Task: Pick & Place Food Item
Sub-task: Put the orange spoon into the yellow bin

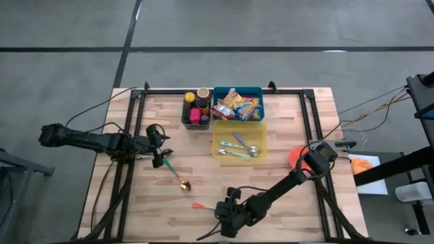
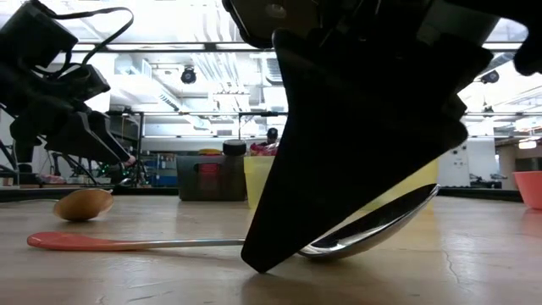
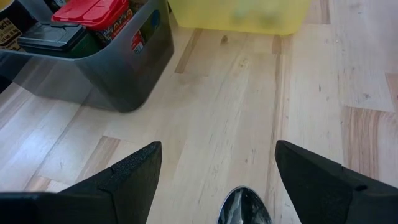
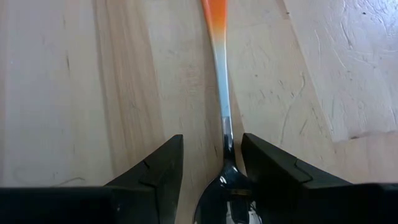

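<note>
1. The right gripper (image 4: 211,171) is lowered at the table's (image 1: 285,122) near edge, its fingers part open around the neck of an orange-handled spoon (image 4: 219,74).
2. The left gripper (image 3: 214,180) is hovering released above a green-handled spoon (image 1: 175,173).

My table (image 1: 285,176): pale wood planks, matt, visible grain w/ fine scratches. Spoon (image 4: 222,93) between my right fingers (image 4: 155,171): polished metal bowl, mirror-glossy, w/ smooth orange plastic handle. Fingers themselves matt black plastic, slightly textured. Yellow bin (image 3: 242,14): translucent plastic, satin. Grey bin (image 3: 118,68): smoky see-thru plastic, glossy, w/ a shiny red lid (image 3: 93,11) inside. Snack packs (image 1: 236,105) in blue bin (image 1: 261,102) look like glossy foil.
</note>
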